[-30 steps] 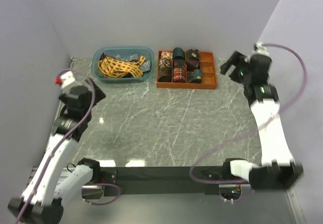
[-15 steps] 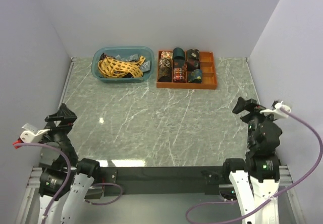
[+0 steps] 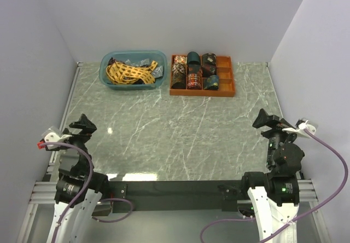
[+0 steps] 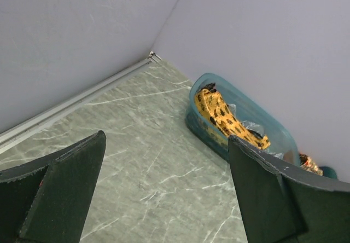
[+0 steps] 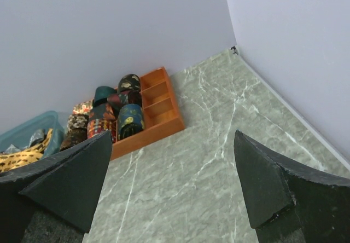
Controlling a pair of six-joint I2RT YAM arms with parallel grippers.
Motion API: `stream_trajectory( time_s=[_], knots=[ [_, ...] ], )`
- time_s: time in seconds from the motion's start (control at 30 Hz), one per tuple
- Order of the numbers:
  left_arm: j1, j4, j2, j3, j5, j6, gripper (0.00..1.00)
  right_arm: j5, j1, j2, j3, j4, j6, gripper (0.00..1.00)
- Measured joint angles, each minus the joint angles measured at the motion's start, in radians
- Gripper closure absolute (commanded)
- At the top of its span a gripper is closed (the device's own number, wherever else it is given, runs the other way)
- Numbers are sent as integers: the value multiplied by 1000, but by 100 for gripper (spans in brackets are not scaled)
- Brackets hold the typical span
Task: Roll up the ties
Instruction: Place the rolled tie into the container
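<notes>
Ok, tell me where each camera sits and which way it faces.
Top external: high behind the robot, looking down on the table; left gripper and right gripper show.
Left wrist: faces the blue bin; open left gripper frames it.
Right wrist: faces the orange tray; open right gripper frames it.
Shared: the blue bin shows in all three.

Orange tray (image 5: 150, 134) w/ rolled ties (image 5: 131, 121)

On the worktop (image 3: 175, 133), a bin (image 3: 104, 74) holding loose ties (image 3: 128, 72) sits at 11 o'clock, a tray (image 3: 232, 77) of rolled ties (image 3: 192, 72) just beside it at 1 o'clock. The left hand (image 3: 82, 125) is at 9 o'clock, the right hand (image 3: 266, 120) at 3.
</notes>
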Motion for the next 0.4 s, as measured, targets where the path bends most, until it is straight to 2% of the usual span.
stream_trajectory(
  time_s=[0.4],
  knots=[
    [0, 52, 29, -30, 33, 44, 1, -31, 0, 8, -8, 16, -12, 1]
  ],
)
